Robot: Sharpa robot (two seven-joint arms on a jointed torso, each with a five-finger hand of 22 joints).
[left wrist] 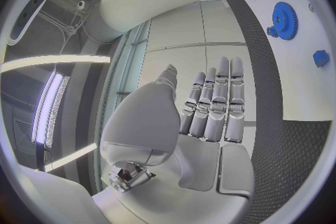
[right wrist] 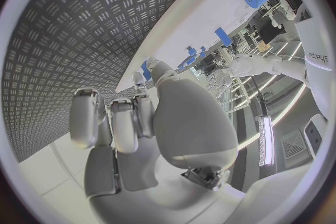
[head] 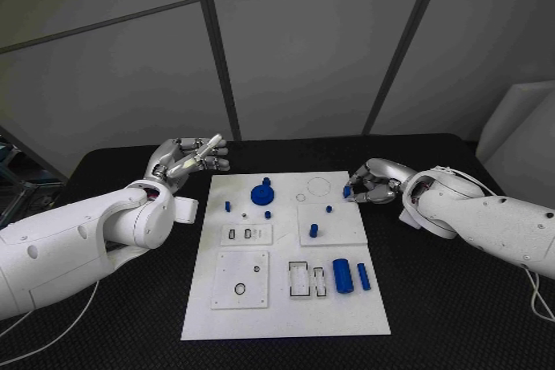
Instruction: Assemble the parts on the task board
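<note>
1. Task board (head: pixel 283 306): white plate at table centre, long axis running 12 to 6 o'clock in the head view. Both hands sit off its far corners, so the middle is free to work on.
2. Right hand (head: pixel 372 185): at the board's 2 o'clock edge, fingers curled in. A small blue part (head: pixel 347 192) sits at the fingertips, right at the board edge. Looks pinched, probably just picked or about to be seated. The right wrist view shows a blue bit (right wrist: pixel 145 70) past the fingertips but doesn't settle it, so the grip is my read, not confirmed.
3. Left hand (head: pixel 188 158): off the board at 10 o'clock, raised. In the left wrist view its fingers (left wrist: pixel 218 102) are straight and side by side, nothing in them. Parked clear, likely so it doesn't block the right hand's work.
4. Blue gear (head: pixel 262 193): on the board's far end near 12 o'clock, flat. Small blue pegs (head: pixel 269 214) stand around it, apart from each other.
5. Blue cylinder (head: pixel 342 275) and thinner blue rod (head: pixel 363 276): lying side by side at the board's 4 o'clock, just beside a slotted insert (head: pixel 308 279). Loose stock, not yet fitted by the look of it.
6. Judgement: early in assembly; most parts are still lying loose.
</note>
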